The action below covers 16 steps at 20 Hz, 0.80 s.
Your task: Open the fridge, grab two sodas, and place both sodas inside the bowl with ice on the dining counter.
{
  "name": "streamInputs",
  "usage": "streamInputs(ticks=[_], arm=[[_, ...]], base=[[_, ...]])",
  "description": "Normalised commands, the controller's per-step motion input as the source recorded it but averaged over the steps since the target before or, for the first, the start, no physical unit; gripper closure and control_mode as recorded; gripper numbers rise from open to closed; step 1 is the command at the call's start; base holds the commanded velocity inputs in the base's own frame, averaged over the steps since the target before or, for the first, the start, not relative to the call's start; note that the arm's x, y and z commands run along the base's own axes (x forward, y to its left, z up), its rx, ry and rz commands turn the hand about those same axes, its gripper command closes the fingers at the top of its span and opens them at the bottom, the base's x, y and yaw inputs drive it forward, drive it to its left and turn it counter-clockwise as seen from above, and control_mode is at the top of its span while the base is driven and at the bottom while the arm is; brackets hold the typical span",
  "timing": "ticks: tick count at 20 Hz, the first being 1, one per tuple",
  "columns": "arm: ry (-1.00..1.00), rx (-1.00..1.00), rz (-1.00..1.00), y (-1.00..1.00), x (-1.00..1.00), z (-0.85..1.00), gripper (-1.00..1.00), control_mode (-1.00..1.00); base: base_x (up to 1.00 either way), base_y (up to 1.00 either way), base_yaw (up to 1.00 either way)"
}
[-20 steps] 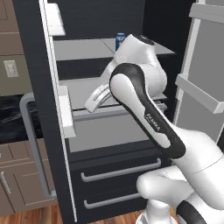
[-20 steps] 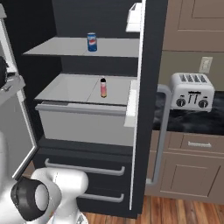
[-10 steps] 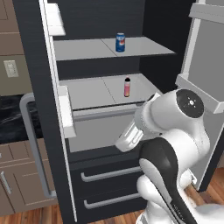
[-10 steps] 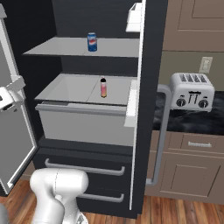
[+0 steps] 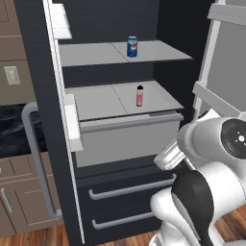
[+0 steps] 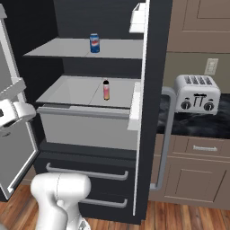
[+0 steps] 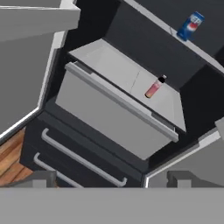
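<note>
The fridge (image 5: 120,192) stands with both upper doors swung wide, and its grey shelves show. One soda, a blue can (image 5: 132,46) (image 6: 94,42) (image 7: 190,25), is upright on the upper shelf. The other soda, a pink-labelled bottle (image 5: 140,95) (image 6: 106,90) (image 7: 154,88), stands on the shelf below, above the big grey bin. My gripper (image 7: 111,180) is open with nothing between its fingers. It hangs low in front of the fridge, well back from both sodas and looking slightly down into the fridge. The bowl with ice and the dining counter are out of view.
The open left door (image 5: 53,120), with its long grey handle (image 5: 36,158), juts toward me. The right door (image 5: 226,62) stands open beside my arm. A toaster (image 6: 196,93) sits on the black wall counter over brown cabinets. Two handled drawers (image 6: 85,173) lie below the bin.
My arm has swung down and back from in front of the shelves to a low spot at the fridge's right side. Can and bottle have not moved.
</note>
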Motion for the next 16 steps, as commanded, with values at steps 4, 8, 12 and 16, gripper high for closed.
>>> streamInputs(ticks=[4, 8, 12, 16], arm=[[-0.03, 0.07, -0.10, -0.81, -0.08, -0.37, -1.00, -1.00], [0.00, 0.18, -0.04, -0.66, 0.00, -0.44, -1.00, -1.00], [-0.09, 0.16, 0.00, -0.02, 0.00, -0.41, -1.00, -1.00], [-0.15, 0.15, 0.00, 0.06, 0.00, -0.38, -1.00, -1.00]], base=[[0.00, 0.00, 0.00], [0.00, 0.00, 0.00], [0.00, 0.00, 0.00], [0.00, 0.00, 0.00]])
